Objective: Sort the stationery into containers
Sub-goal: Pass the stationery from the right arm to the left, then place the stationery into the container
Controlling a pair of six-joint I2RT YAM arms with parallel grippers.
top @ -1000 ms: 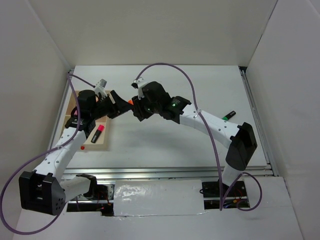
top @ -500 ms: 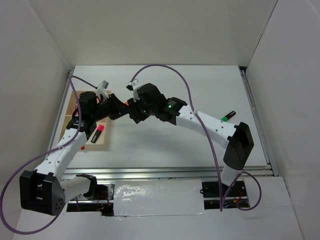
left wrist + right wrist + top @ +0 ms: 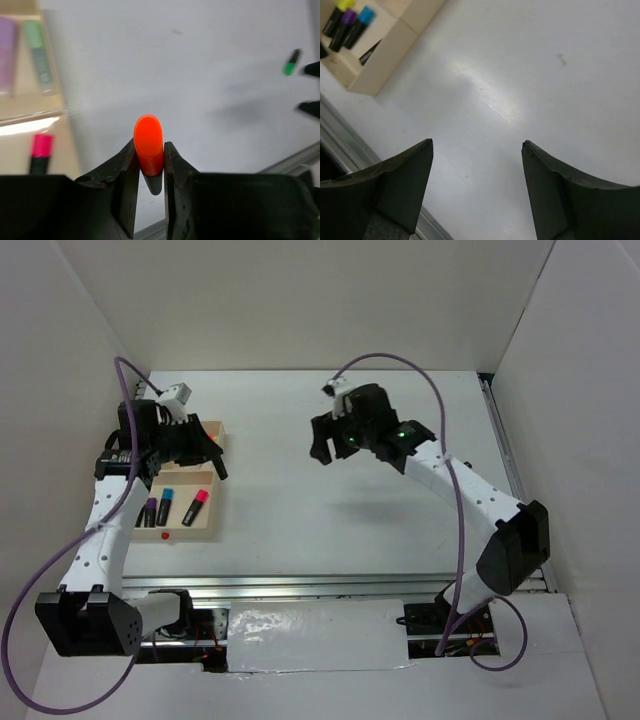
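The left pincer (image 3: pixel 149 162) is clamped on an orange marker (image 3: pixel 148 142), whose cap pokes out past the fingertips. In the overhead view it is at the left, above a wooden tray (image 3: pixel 190 536). A pink marker (image 3: pixel 196 506) and a blue marker (image 3: pixel 165 505) lie in the tray's lower part. The right pincer (image 3: pixel 477 170) stands apart, holding nothing, over the white table (image 3: pixel 300 520). A green marker (image 3: pixel 290 62) lies on the table, at the upper right of the left wrist view.

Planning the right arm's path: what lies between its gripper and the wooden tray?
Nothing: the top view shows only bare table between the right gripper and the tray.
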